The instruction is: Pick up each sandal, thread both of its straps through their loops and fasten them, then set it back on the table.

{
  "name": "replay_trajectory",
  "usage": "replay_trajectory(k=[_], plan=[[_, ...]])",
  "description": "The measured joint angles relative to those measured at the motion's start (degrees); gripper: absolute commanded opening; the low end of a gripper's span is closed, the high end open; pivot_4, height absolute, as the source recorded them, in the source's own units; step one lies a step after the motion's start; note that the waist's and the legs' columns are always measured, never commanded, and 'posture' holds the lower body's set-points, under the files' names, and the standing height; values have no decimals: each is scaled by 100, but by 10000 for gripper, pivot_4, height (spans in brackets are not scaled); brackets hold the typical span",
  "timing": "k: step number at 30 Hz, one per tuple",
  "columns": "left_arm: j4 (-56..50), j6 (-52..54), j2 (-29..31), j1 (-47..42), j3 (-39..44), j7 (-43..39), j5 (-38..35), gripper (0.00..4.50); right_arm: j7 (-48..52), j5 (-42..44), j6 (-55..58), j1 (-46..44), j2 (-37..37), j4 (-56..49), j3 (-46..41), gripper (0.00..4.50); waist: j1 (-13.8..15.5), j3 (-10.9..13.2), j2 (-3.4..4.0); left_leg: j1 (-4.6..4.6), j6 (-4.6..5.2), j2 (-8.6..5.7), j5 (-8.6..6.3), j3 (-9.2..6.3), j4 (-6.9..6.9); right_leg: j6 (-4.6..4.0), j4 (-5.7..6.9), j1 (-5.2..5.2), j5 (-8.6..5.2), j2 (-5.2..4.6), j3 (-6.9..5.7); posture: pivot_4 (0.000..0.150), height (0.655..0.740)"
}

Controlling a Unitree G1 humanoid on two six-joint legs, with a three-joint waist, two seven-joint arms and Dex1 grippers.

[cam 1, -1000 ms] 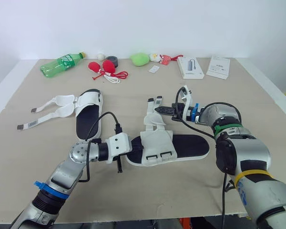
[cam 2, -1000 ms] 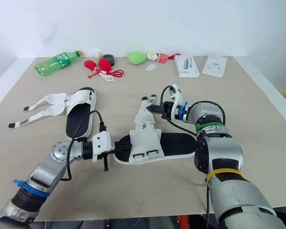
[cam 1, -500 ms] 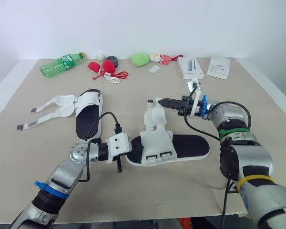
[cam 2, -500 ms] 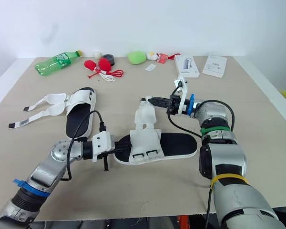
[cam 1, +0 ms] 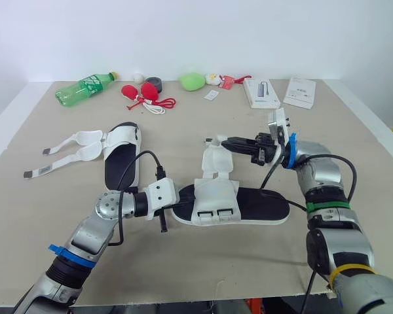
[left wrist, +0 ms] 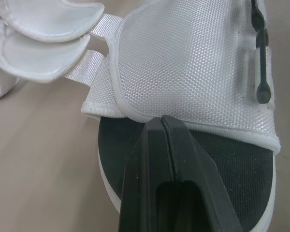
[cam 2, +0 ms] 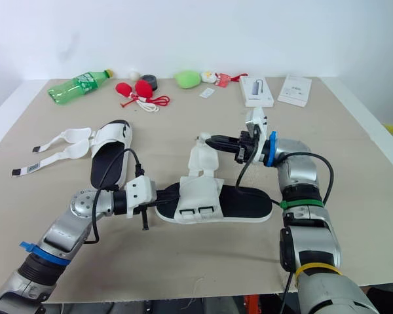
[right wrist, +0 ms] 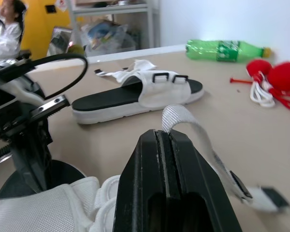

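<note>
- Two sandals lie on the surface [cam 1: 183,261]; the near sandal [cam 1: 249,199] sits between both sets of jaws, its long axis running from the left jaws toward the right arm.
- The left jaws are closed, tips against the sole's end just short of the white upper [cam 1: 216,193]; I cannot tell whether they pinch it.
- The right jaws are clamped on one strap [right wrist: 205,145], lifted beyond the upper. The loops [cam 1: 216,214] sit on the upper's far side from them, so the right arm seems placed to thread.
- The second sandal [cam 1: 121,157] lies well beyond the left jaws, straps unthreaded.
</note>
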Motion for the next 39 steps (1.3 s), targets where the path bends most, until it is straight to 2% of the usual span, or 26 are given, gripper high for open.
replay_trajectory(k=[8, 12, 18, 20, 23, 26, 33, 36, 39], plan=[[0, 0, -7, -4, -5, -5, 33, 0, 563, 43, -1173, 687, -147, -707, 440, 1629, 3, 0, 0, 4, -1, 0, 1, -1, 0, -1, 0, 2, 2, 0, 0, 1500, 7400], [0, 0, 7, -1, -4, -9, 43, 0, 641, 169, -3119, 891, -495, -928, 936, 1629, 4, 0, -1, 14, 1, 0, 3, 2, 0, -5, -1, 12, -1, -2, 1, 1500, 7400], [0, 0, 9, 1, -4, -15, 46, 0, 662, 399, -6866, 689, -800, -119, 1720, 1629, 0, 0, -1, 32, 2, 0, 3, 6, 0, -24, -2, 28, -11, -3, 3, 1500, 7400], [0, 0, 9, 0, -4, -18, 47, 0, 666, 523, -7521, 597, -886, -32, 1902, 1629, 0, 0, -1, 36, 2, 0, 3, 7, 0, -25, -2, 30, -12, -3, 5, 1500, 7400], [0, 0, 9, 1, -4, -20, 46, 0, 666, 611, -7865, 554, -917, -3, 1981, 1629, 0, 0, -1, 40, 2, 1, 4, 6, -1, -27, -2, 33, -13, -2, 5, 1500, 7400], [1, 0, 8, 1, -4, -24, 47, 0, 547, 689, -9413, 384, -1197, 148, 2509, 1629, 4, 0, -1, 43, 3, 2, 4, 5, -2, -30, -2, 37, -14, -2, 5, 1500, 7400], [17, 0, 9, 1, -4, -25, 46, 0, 646, 832, -9579, 393, -1199, 294, 2482, 1629, 5, 0, -1, 48, 5, 2, 6, 4, -2, -34, -1, 43, -14, -3, 5, 1500, 7400], [34, 5, 12, 2, -3, -28, 45, 0, 625, 809, -9578, 232, -1245, 1012, 2714, 8760, 3, 0, -1, 55, 7, 2, 7, 5, -1, -36, -1, 47, -13, -3, 5, 1500, 7400], [35, 5, 17, 3, -3, -35, 45, 0, 675, 1035, -8382, 268, -1350, 1310, 3089, 24101, 5, 0, 0, 55, 8, 2, 8, 4, -2, -37, 0, 48, -12, -2, 5, 1500, 7400]])
